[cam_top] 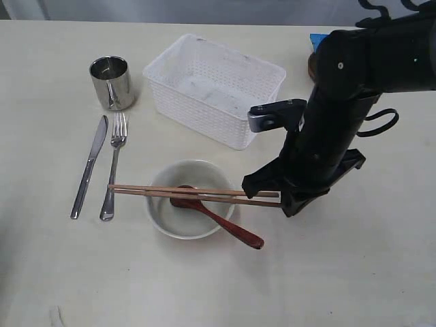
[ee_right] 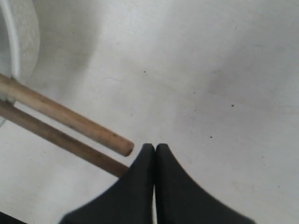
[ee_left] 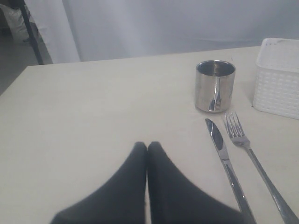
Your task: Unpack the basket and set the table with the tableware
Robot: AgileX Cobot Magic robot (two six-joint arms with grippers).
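Observation:
The white basket [cam_top: 197, 112] stands at the back middle of the table [cam_top: 340, 272] and looks empty. A steel cup [cam_top: 110, 82] stands left of it, with a knife [cam_top: 90, 167] and a fork [cam_top: 114, 167] side by side below. Two chopsticks [cam_top: 150, 189] lie across the pale bowl [cam_top: 191, 228], and a reddish spoon [cam_top: 225, 225] leans out of it. My right gripper [ee_right: 155, 147] is shut and empty, just beside the chopsticks' ends [ee_right: 93, 130] at the bowl's right. My left gripper [ee_left: 147, 145] is shut and empty, well above the table short of the knife [ee_left: 224, 158]. It is outside the exterior view.
A sliver of a brown plate [cam_top: 312, 67] and a blue bag [cam_top: 317, 42] show at the back right, mostly hidden behind the right arm [cam_top: 334, 129]. The left wrist view also shows the cup [ee_left: 215, 86], the fork [ee_left: 252, 154] and a basket corner [ee_left: 278, 77].

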